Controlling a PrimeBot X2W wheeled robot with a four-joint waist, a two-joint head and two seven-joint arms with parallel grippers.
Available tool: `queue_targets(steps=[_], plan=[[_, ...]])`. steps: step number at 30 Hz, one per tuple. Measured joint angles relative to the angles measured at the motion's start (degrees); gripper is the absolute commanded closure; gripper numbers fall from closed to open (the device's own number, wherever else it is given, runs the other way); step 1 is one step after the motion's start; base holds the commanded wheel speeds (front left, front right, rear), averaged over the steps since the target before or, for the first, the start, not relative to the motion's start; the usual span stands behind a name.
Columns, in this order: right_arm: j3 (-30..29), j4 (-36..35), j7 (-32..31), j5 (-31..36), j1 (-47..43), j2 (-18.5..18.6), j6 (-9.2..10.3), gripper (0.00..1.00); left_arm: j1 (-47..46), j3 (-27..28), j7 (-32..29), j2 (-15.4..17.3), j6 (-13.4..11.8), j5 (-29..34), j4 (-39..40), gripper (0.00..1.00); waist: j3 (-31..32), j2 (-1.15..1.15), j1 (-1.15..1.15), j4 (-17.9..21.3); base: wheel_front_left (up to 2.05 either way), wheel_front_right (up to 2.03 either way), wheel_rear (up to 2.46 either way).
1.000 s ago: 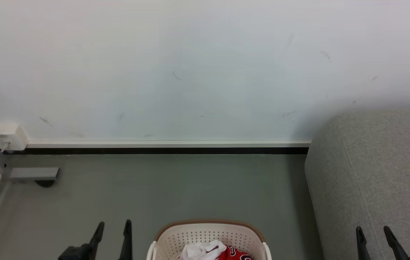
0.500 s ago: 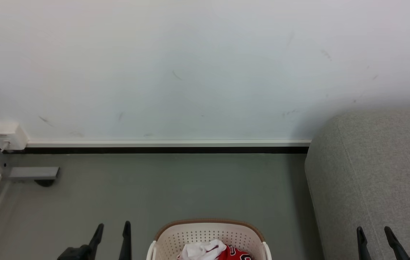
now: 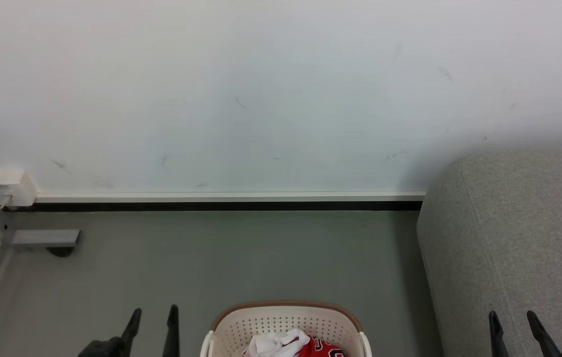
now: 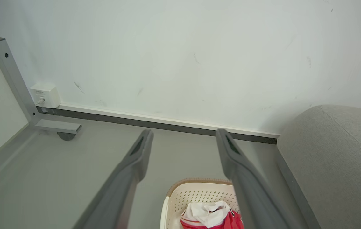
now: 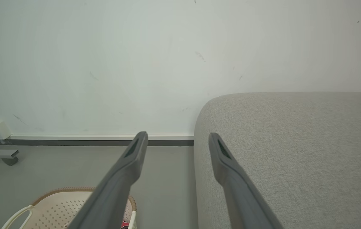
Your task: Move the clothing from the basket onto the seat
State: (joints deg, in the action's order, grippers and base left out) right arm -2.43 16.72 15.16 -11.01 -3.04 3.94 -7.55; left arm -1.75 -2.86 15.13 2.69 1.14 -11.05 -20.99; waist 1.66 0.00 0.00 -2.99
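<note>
From head: looking forward and down, well back from wall [image 3: 261, 99]. From wrists: same heading. Shared: wall, basket [image 3: 286, 303], seat [image 3: 514, 223].

The basket [image 3: 286, 317] stands on the floor [image 3: 211, 258] before the wall [image 3: 261, 99], the clothing [image 3: 310, 347] in it; the seat [image 3: 509, 238] lies to its right; the left pincer [image 3: 155, 308] hangs left of the basket, the right pincer [image 3: 511, 313] by the seat.
</note>
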Motion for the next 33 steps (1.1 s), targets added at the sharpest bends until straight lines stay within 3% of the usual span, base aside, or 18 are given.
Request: queue_targets(steps=[21, 27, 33], plan=[[0.9, -1.3, 0.0, 0.0, 2.3, -0.1, 0.0, 0.0, -3.2, -1.4, 0.0, 0.0, 1.4, 0.7, -1.6, 0.0, -5.2, 0.0, 0.0, 2.2, 0.0, 0.0, 0.0], [1.9, -2.4, 0.0, 0.0, 5.4, -0.2, 0.0, 0.0, -8.1, -4.0, 0.0, 0.0, 2.4, 1.0, -5.9, 0.0, -10.0, 0.0, 0.0, 3.7, 0.0, 0.0, 0.0], [2.4, -4.1, 0.0, 0.0, 8.9, -0.2, 0.0, 0.0, -16.0, -9.6, -1.0, 0.0, 3.9, 1.0, -15.8, 0.0, -15.4, 0.0, 0.0, 5.4, 0.0, 0.0, 0.0]])
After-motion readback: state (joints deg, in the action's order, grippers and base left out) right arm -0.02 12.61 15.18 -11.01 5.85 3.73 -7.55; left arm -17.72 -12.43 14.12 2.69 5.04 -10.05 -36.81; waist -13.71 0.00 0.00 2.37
